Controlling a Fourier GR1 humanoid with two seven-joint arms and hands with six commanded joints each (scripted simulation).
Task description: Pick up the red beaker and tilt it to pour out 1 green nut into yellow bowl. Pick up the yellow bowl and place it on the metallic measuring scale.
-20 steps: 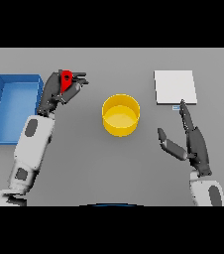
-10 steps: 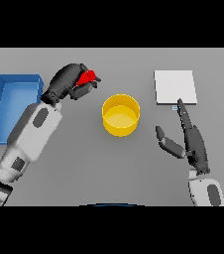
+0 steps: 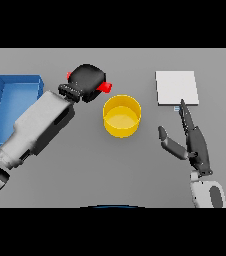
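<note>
My left hand (image 3: 87,80) is shut on the red beaker (image 3: 104,87), of which only a small red part shows past the fingers at the right and a sliver at the left. The beaker is held just left of and above the yellow bowl (image 3: 121,116), close to its rim. The bowl stands upright in the middle of the table. I cannot tell whether a green nut is in the beaker or the bowl. The metallic measuring scale (image 3: 177,87) lies flat at the back right. My right hand (image 3: 194,142) is open with straight fingers, just in front of the scale.
A blue tray (image 3: 14,107) stands at the left edge of the table, partly behind my left forearm.
My left hand has carried the red beaker to the right, toward the yellow bowl, and turned so that the hand covers most of it. The right hand has barely moved.
</note>
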